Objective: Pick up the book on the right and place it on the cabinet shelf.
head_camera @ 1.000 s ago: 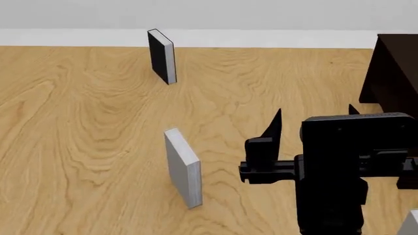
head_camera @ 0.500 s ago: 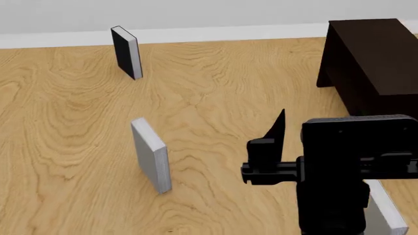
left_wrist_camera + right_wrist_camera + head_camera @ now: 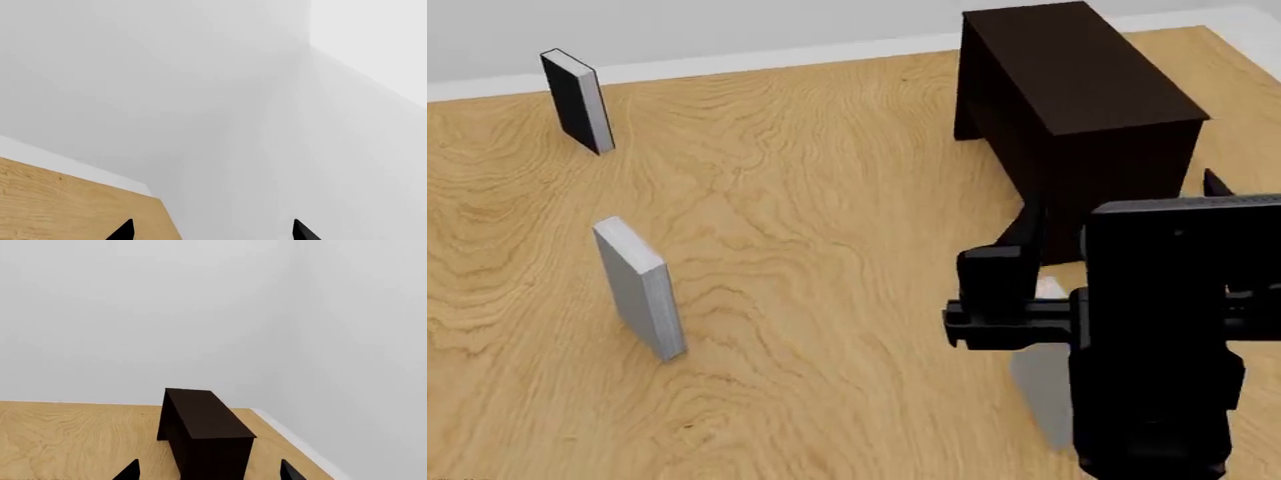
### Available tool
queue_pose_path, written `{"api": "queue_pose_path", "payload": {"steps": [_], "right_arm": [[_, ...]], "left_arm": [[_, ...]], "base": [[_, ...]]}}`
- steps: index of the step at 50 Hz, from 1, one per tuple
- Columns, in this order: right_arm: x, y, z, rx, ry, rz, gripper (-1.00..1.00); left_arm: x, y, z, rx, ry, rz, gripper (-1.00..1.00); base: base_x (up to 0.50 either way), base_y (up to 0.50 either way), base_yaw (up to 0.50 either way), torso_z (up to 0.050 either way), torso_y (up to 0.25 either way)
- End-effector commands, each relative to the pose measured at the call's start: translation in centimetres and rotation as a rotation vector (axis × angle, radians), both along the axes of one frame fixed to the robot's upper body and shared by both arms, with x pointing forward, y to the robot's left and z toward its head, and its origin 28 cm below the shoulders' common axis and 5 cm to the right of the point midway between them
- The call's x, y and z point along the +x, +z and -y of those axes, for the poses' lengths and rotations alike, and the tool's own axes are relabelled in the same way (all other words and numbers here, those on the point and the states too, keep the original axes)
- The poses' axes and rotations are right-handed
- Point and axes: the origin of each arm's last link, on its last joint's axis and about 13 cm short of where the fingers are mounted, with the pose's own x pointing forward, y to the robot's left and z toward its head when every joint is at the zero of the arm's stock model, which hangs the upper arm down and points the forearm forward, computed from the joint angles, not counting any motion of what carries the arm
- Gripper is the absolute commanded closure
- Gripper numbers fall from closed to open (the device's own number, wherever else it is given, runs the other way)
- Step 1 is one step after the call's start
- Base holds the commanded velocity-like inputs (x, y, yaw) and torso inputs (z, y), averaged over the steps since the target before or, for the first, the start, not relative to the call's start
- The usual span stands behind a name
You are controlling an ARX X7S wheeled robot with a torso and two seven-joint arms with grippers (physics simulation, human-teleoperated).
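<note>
The pale grey book (image 3: pixel 1038 395) on the right stands on the table, mostly hidden behind my right arm. The very dark brown cabinet (image 3: pixel 1081 100) stands beyond it; it also shows in the right wrist view (image 3: pixel 207 425). Only its top and closed sides show, and its inner shelf is hidden. My right gripper (image 3: pixel 1121 212) is open and empty, held above the table and pointing at the cabinet; its two tips frame the cabinet in the right wrist view (image 3: pixel 210 472). My left gripper (image 3: pixel 213 232) is open and empty, facing a white wall corner.
A second grey book (image 3: pixel 638 290) stands upright on the wooden table at the left. A black-covered book (image 3: pixel 574 100) with white pages stands near the far wall. White walls show beyond the table.
The head view has swung to the right. Both left books have slid left in the picture, and the cabinet has come fully into view. The right book now sits behind my right arm.
</note>
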Motion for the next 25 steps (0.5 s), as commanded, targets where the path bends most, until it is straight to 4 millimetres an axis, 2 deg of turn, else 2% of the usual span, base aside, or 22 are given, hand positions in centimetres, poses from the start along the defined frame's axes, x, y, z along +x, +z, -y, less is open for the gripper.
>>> {"api": "queue_pose_path", "payload": {"steps": [1, 25], "right_arm": [[-0.16, 0.23, 0.12, 0.008, -0.004, 0.004, -1.00], [-0.18, -0.24, -0.10, 0.021, 0.019, -0.015, -1.00]], "left_arm": [[0.05, 0.01, 0.02, 0.001, -0.003, -0.003, -1.00], [0.04, 0.00, 0.04, 0.004, -0.005, -0.002, -1.00]], "base": [[-0.19, 0.05, -0.45, 0.000, 0.000], [-0.18, 0.05, -0.29, 0.000, 0.000]]}}
